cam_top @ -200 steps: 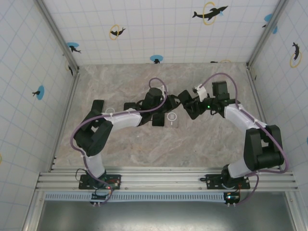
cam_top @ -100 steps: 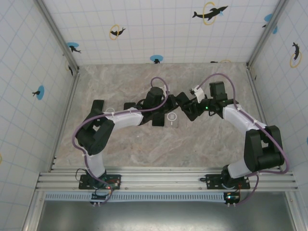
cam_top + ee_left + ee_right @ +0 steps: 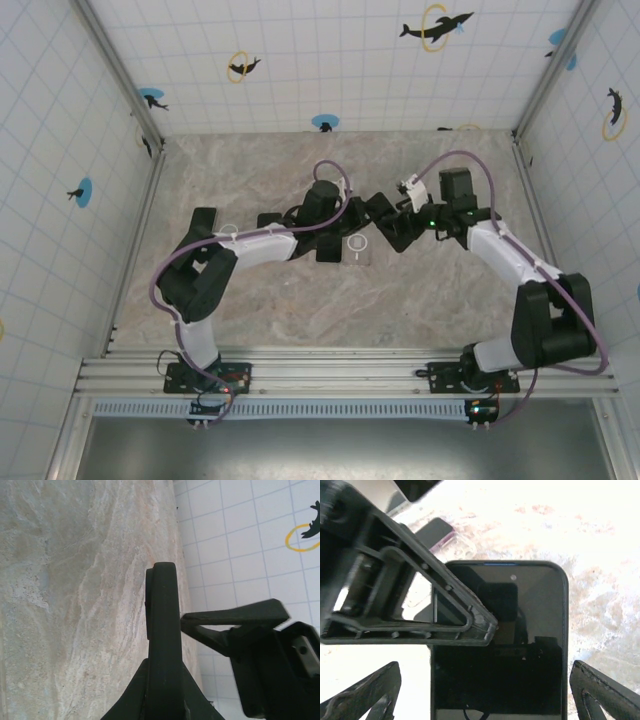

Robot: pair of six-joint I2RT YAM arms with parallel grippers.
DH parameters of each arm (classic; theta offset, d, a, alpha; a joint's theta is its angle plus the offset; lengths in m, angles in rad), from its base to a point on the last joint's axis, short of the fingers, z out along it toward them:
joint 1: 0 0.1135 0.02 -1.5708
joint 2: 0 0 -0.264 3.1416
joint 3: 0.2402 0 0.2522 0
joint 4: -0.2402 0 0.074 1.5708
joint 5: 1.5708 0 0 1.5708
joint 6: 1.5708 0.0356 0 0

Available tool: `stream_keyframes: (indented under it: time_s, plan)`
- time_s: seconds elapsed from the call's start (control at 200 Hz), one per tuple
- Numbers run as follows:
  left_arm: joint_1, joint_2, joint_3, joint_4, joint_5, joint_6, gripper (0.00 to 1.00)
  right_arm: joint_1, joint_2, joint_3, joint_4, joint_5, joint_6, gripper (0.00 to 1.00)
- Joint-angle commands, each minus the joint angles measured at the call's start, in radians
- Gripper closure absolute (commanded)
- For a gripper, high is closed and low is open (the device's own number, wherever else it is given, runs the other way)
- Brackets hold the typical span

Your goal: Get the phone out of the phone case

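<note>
The black phone (image 3: pixel 500 645) is lifted above the table, screen toward the right wrist camera. My left gripper (image 3: pixel 164 670) is shut on it, and the left wrist view shows the phone (image 3: pixel 162 625) edge-on and upright between the jaws. One left finger (image 3: pixel 420 605) lies across the screen. My right gripper (image 3: pixel 490 695) is open, its fingertips (image 3: pixel 600 690) standing apart on either side of the phone without touching it. The clear phone case (image 3: pixel 358 248) lies flat on the table just in front of both grippers, and the case (image 3: pixel 437 532) lies on the table behind the phone in the right wrist view.
The marble table (image 3: pixel 300 300) is boxed in by tiled walls (image 3: pixel 60 200) on three sides with metal corner posts (image 3: pixel 120 80). Both grippers (image 3: pixel 365 213) meet mid-table, almost touching. A right finger (image 3: pixel 235 622) crosses close beside the phone.
The right gripper's jaws have spread wider around the phone, and the right elbow has swung slightly outward. The left gripper closed on the phone. The case has stayed put.
</note>
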Motion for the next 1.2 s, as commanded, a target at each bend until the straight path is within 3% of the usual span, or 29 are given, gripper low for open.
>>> stream_keyframes:
  time_s: [0.0, 0.17, 0.36, 0.591, 0.906, 1.196]
  plan:
    - [0.029, -0.089, 0.017, 0.047, 0.02, 0.024, 0.94, -0.009, -0.07, -0.039, 0.048, -0.028, 0.053, 0.11]
    - [0.054, -0.157, -0.002, 0.03, 0.021, 0.021, 0.92, -0.025, -0.161, -0.133, 0.138, -0.008, 0.237, 0.12]
    - [0.081, -0.24, -0.066, 0.079, -0.004, -0.036, 0.91, -0.042, -0.305, -0.357, 0.532, -0.043, 0.691, 0.18]
    - [0.083, -0.296, -0.103, 0.143, -0.014, -0.115, 0.91, 0.032, -0.379, -0.528, 0.882, 0.03, 1.083, 0.3]
    - [0.083, -0.318, -0.147, 0.253, -0.017, -0.225, 0.9, 0.101, -0.355, -0.631, 1.196, 0.136, 1.325, 0.55]
    - [0.082, -0.328, -0.147, 0.275, -0.009, -0.238, 0.9, 0.126, -0.311, -0.629, 1.283, 0.168, 1.393, 0.66]
